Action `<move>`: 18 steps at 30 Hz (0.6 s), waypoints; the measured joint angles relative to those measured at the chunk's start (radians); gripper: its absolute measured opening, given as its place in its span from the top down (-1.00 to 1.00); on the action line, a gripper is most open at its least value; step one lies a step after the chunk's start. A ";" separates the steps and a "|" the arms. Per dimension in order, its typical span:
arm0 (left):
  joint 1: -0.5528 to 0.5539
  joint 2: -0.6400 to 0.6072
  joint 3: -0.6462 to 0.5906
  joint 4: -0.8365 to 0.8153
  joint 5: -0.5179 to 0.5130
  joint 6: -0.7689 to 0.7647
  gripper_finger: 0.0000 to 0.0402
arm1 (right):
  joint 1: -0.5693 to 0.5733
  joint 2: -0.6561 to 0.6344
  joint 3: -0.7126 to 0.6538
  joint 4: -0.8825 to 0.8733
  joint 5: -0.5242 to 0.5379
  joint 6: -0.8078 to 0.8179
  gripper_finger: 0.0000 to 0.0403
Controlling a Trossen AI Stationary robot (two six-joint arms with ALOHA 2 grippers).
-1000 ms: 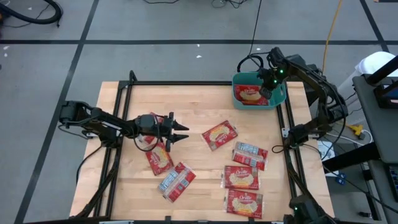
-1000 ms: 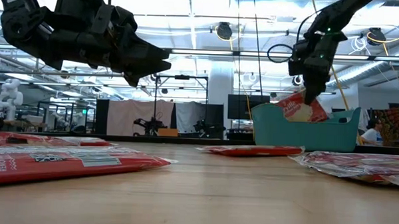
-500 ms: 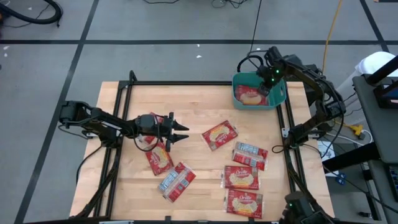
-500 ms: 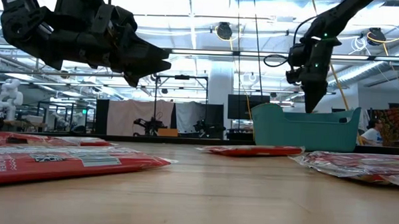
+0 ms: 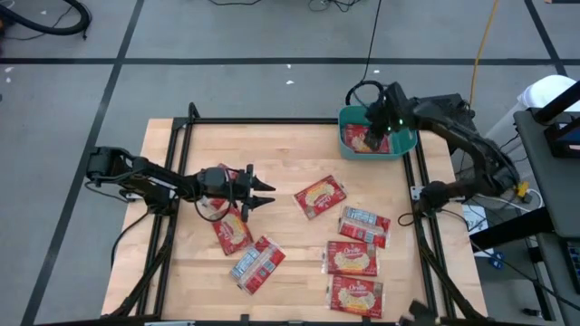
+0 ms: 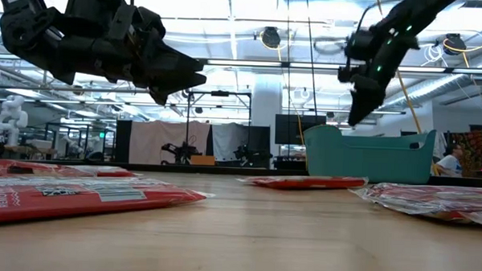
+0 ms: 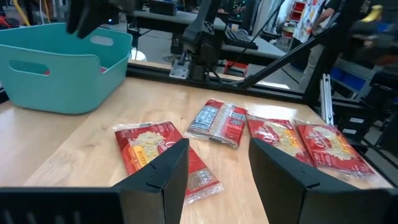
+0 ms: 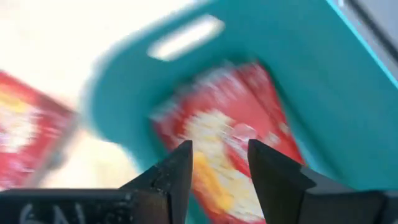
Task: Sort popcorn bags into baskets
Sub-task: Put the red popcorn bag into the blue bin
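Left arm: my left gripper hangs above the wood near the table's left side, fingers partly open and empty; I judge it waits here because it is close to the packets on its own side.
Near packets: two popcorn bags lie flat right by my left gripper, and a label-side packet sits just beside them toward the front edge.
Middle packets: a picture-side packet lies alone at the table's centre; three more packets cluster to its right and front, all flat and loose for easy picking.
Writing: white lettering shows on the red faces, but I cannot read it.
Basket: the teal basket stands at the far right corner, holding one delivered packet lying flat inside.
Right arm: my right gripper hovers over the basket, fingers parted and holding nothing; I judge the drop is done.
Remaining: seven packets are left on the table.
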 joint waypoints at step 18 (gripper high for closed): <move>-0.056 0.001 0.039 -0.169 -0.236 0.090 -0.33 | 0.669 -0.454 -0.542 0.602 0.194 0.459 0.30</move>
